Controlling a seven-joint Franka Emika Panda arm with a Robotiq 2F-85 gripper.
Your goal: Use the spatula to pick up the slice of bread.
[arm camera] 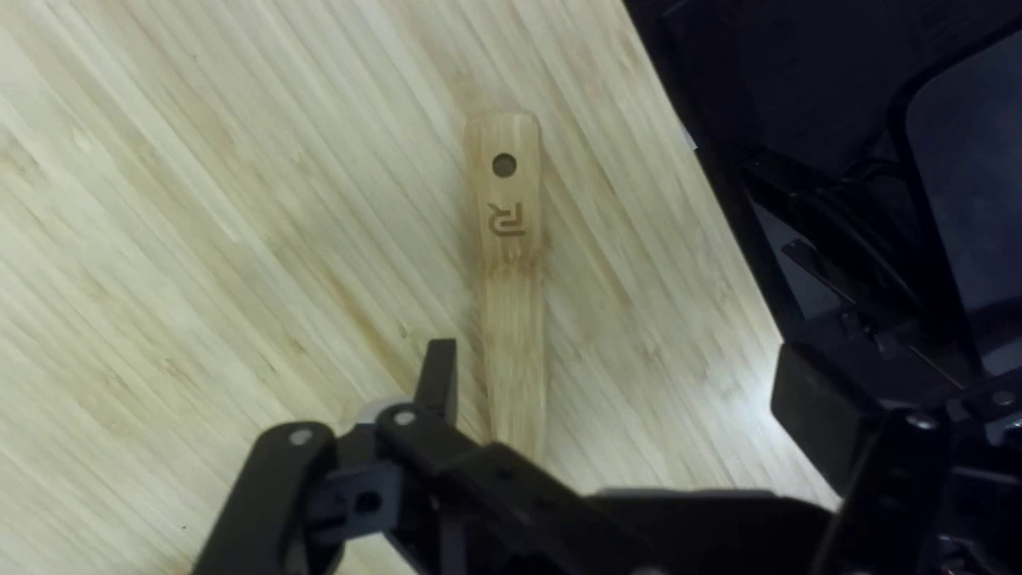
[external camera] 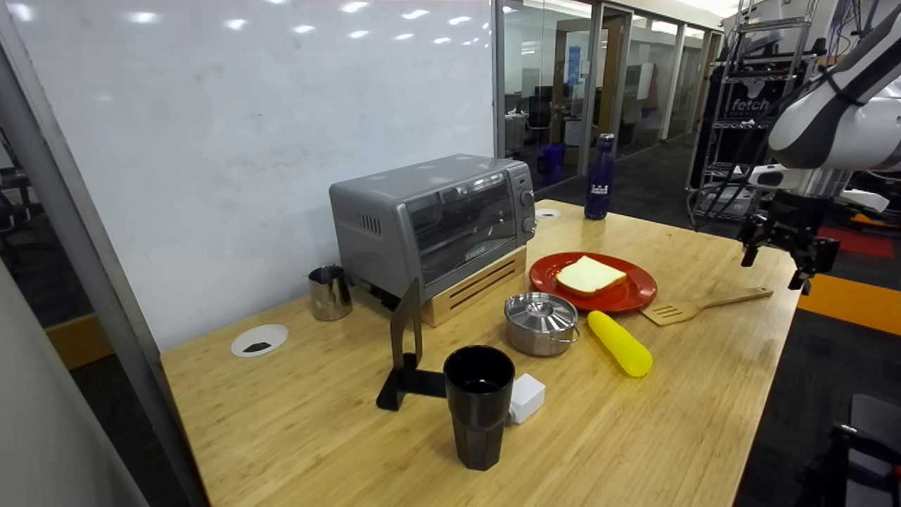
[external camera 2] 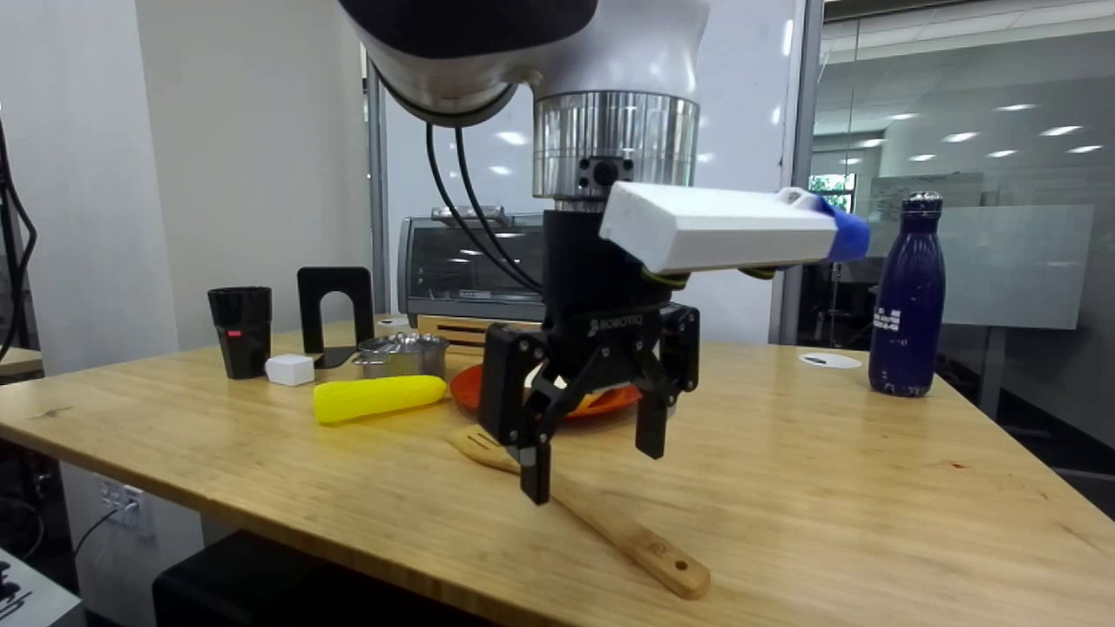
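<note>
Overhead light. White reflections dot the whiteboard [external camera: 281,155] in both exterior views. In an exterior view, bright streaks on glass wall [external camera 2: 967,174]. Wrist view: table [arm camera: 200,239] pale, washed out, glare patch near edge.

Both exterior views look across the table [external camera: 619,436], the wrist view closely down at the spatula [arm camera: 512,295].

In an exterior view, the pale, brown-crusted slice of bread [external camera: 588,274] lies on the red plate [external camera: 614,303]; right of it, the slotted wooden spatula [external camera: 695,307] rests on the bench [external camera: 693,401], handle rightward.
</note>
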